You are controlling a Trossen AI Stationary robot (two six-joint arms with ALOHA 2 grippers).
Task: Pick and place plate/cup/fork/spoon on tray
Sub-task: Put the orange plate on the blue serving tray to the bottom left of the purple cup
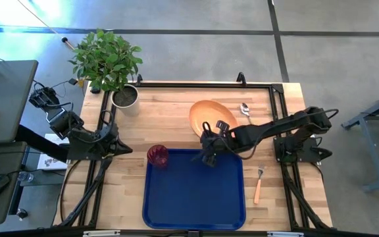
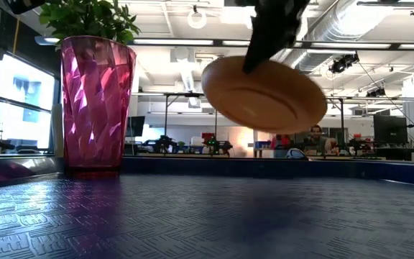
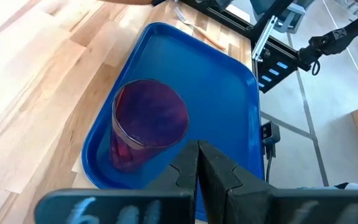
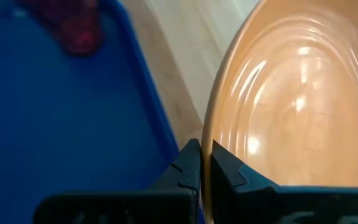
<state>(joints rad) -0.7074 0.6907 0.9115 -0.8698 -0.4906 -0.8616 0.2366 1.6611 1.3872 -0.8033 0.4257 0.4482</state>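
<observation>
The orange plate (image 1: 210, 116) is lifted and tilted just beyond the far edge of the blue tray (image 1: 196, 197); it also shows in the low view (image 2: 264, 95). My right gripper (image 1: 208, 137) is shut on its rim. The dark-red cup (image 1: 157, 156) stands upright on its base in the tray's far left corner. My left gripper (image 3: 197, 163) is shut and empty, just left of the cup. The spoon (image 1: 245, 110) lies on the table right of the plate. The fork (image 1: 258, 184) lies on the table right of the tray. My right gripper pinches the plate's rim (image 4: 209, 144) between its two fingers, one on the inner face and one on the underside. In the low view the fingers (image 2: 259, 50) come down at the plate's upper edge from above. The plate hangs tilted, clear of table and tray.
A potted plant (image 1: 120, 92) stands at the table's far left corner. The bare part of the tray (image 2: 207, 216) is the middle and near side. Black frame rails (image 1: 202, 83) run along the table's edges.
</observation>
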